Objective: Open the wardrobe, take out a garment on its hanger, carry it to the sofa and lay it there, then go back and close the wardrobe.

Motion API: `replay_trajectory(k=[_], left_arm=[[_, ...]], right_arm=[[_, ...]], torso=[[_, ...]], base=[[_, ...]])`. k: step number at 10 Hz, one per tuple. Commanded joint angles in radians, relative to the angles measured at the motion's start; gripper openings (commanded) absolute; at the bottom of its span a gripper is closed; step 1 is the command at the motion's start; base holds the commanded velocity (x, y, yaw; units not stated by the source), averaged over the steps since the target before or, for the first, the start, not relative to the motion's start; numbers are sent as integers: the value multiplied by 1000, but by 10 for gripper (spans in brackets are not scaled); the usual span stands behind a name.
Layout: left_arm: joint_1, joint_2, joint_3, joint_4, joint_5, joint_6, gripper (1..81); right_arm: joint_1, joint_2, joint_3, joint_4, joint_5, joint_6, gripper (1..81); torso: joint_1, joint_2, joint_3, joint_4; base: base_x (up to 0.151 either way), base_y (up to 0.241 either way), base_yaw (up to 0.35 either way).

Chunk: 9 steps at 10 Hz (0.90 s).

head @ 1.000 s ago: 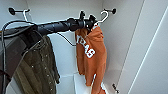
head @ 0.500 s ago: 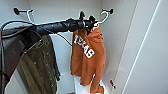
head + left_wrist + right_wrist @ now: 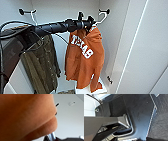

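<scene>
The wardrobe [image 3: 113,45] stands open, with a white interior. The rust-orange garment [image 3: 85,60], with white lettering, hangs inside on the white hanger [image 3: 102,17]. The hanger's hook reaches up to a dark peg at the top right. My left arm comes in from the left, and the left gripper [image 3: 87,24] is at the hanger's neck just above the collar, shut on it. The orange fabric of the garment [image 3: 25,116] lies right against the left wrist camera.
A dark olive jacket [image 3: 42,65] hangs to the left of the orange garment, behind my arm. The open white door [image 3: 147,50] stands on the right. A white box [image 3: 100,88] sits on the wardrobe floor under the garment. The right wrist view shows my own base over dark floor [image 3: 161,119].
The orange garment has turned and swung a little, showing more of its lettering. The left arm has stayed at the hanger.
</scene>
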Motion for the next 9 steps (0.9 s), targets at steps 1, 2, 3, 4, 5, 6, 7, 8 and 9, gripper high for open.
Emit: replay_trajectory(k=[1, 2, 3, 4, 5, 6, 7, 8, 9], left_arm=[[-217, 1, -1, 52, -52, 30, 10], [-217, -2, 6, 54, -53, 29, 10], [-217, -5, 10, 52, -53, 29, 10], [-214, -8, 13, 52, -55, 29, 10], [-213, -11, 15, 52, -59, 29, 10], [-211, -11, 15, 52, -61, 27, 10], [-211, -11, 15, 51, -62, 27, 10], [-210, -14, 16, 51, -62, 29, 10], [-205, -22, 22, 52, -64, 27, 10]], right_arm=[[31, 8, 8, 8, -59, -1, 811], [31, 8, 8, 8, -59, -1, 811], [31, 8, 8, 7, -59, -1, 811], [29, 8, 8, 6, -59, -1, 811], [29, 8, 8, 7, -59, -1, 811], [29, 8, 8, 8, -59, -1, 811], [31, 8, 8, 7, -59, -1, 811], [31, 8, 8, 8, -59, -1, 811], [31, 8, 8, 6, -59, -1, 811]], torso=[[0, 0, 0, 0], [0, 0, 0, 0], [0, 0, 0, 0], [0, 0, 0, 0], [0, 0, 0, 0], [0, 0, 0, 0], [0, 0, 0, 0], [0, 0, 0, 0], [0, 0, 0, 0]], base=[[-127, 0, 0], [-135, 0, 0], [-141, 0, 0], [-144, 0, 0], [-144, 0, 0], [-145, 0, 0], [-145, 0, 0], [-145, 0, 0], [-145, 0, 0]])
